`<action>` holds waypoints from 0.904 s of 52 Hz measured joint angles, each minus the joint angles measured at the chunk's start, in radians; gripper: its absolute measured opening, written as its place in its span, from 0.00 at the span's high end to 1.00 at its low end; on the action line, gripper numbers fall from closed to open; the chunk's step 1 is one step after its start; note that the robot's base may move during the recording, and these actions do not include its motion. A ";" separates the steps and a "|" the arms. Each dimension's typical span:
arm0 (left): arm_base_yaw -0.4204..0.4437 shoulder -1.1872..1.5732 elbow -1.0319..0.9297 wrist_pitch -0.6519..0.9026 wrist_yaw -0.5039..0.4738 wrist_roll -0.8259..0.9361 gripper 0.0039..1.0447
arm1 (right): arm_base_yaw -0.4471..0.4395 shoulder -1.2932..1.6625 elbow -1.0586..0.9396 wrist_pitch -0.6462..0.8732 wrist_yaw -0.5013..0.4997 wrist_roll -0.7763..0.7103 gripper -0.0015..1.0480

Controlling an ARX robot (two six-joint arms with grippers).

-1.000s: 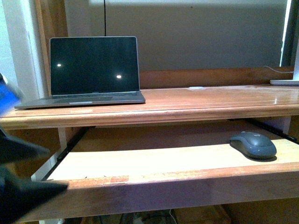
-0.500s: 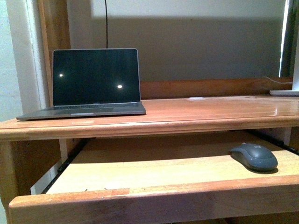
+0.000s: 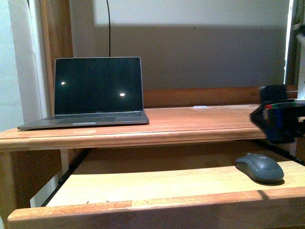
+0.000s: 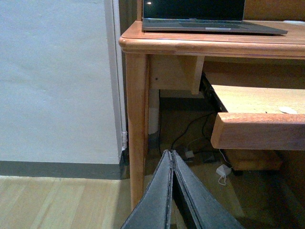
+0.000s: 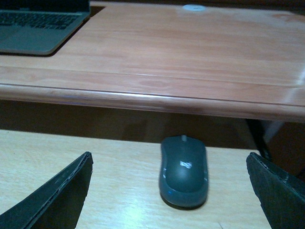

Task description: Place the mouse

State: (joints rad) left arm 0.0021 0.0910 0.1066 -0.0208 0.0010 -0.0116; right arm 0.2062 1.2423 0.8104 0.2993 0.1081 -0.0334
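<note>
We judge the step in hand to be the reach for the mouse [image 3: 259, 167]. It lies untouched on the pull-out tray [image 3: 143, 183] under the bench [image 3: 200, 121], near the tray's right end, at about four o'clock from the open laptop [image 3: 97, 90].

To do this well, we would bring the right arm [image 3: 281, 118] down and forward beneath the bench edge without clipping it. We would keep the jaws level with the widest part of the shell and centre them so both sides meet the smooth, rounded plastic together. A lopsided close could squirt so slick a shell out sideways. A low grip, near the tray surface, should hold better than one high on the curve.

In the front view the right arm hangs just above the mouse, at roughly one o'clock from it, and apart from it. The right wrist view shows the right jaws spread wide, with the mouse [image 5: 184, 171] lying between them, roughly centred, its long axis running along the approach. That picture is soft, so we cannot say how high above the tray the jaws sit, only that they seem clear of the shell.

The left jaws, seen from the left wrist, are pressed together on nothing. They sit low beside the bench's left leg [image 4: 136, 119], well apart from the mouse.
</note>
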 joint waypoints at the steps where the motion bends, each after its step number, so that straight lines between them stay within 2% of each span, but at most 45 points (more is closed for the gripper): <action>1: 0.000 -0.002 -0.003 0.002 0.000 0.000 0.98 | 0.011 0.024 0.024 -0.013 0.002 -0.007 0.07; 9: 0.000 -0.019 -0.025 0.008 0.000 0.000 0.98 | 0.056 0.176 0.144 -0.101 0.060 -0.042 0.07; 19: 0.000 -0.034 -0.044 0.008 0.000 0.000 0.98 | 0.057 0.296 0.225 -0.179 0.135 -0.046 0.07; 29: 0.000 -0.045 -0.055 0.011 0.000 0.000 0.98 | 0.056 0.354 0.270 -0.240 0.155 -0.026 0.07; 47: 0.000 -0.085 -0.097 0.016 0.000 0.000 0.98 | 0.023 0.457 0.329 -0.262 0.204 -0.016 0.07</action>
State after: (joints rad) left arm 0.0021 0.0055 0.0097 -0.0048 0.0006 -0.0113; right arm 0.2295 1.6989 1.1397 0.0376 0.3119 -0.0498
